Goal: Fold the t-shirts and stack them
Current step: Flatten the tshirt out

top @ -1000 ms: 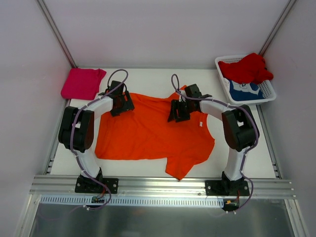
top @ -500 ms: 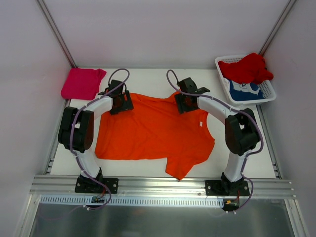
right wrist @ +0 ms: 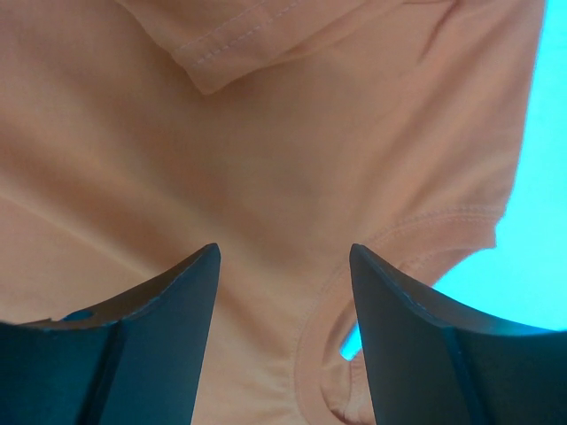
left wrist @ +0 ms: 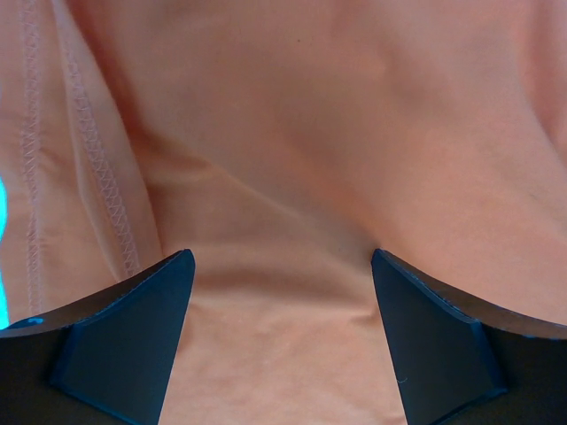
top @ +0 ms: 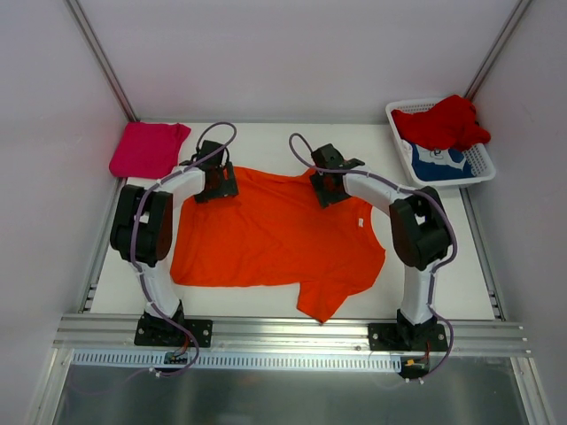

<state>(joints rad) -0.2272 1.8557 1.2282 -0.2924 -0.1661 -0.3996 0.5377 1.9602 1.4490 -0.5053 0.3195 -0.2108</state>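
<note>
The orange t-shirt (top: 270, 235) lies spread flat across the middle of the table. My left gripper (top: 215, 181) hangs open over its far left corner, cloth (left wrist: 283, 177) filling the space under the jaws without being pinched. My right gripper (top: 326, 184) hangs open over the far right edge, above a curved hem (right wrist: 390, 239). A magenta-pink t-shirt (top: 147, 148) lies folded at the far left. The red t-shirt (top: 443, 122) and a blue one with white print (top: 437, 162) sit in the basket.
The white lattice basket (top: 479, 168) stands at the far right corner. Side walls close in the table left and right, and a metal rail (top: 283, 329) runs along the near edge by the arm bases.
My right gripper has moved away toward the far edge of the orange t-shirt and slightly right. The left gripper has edged a little farther back. The shirt lies unchanged.
</note>
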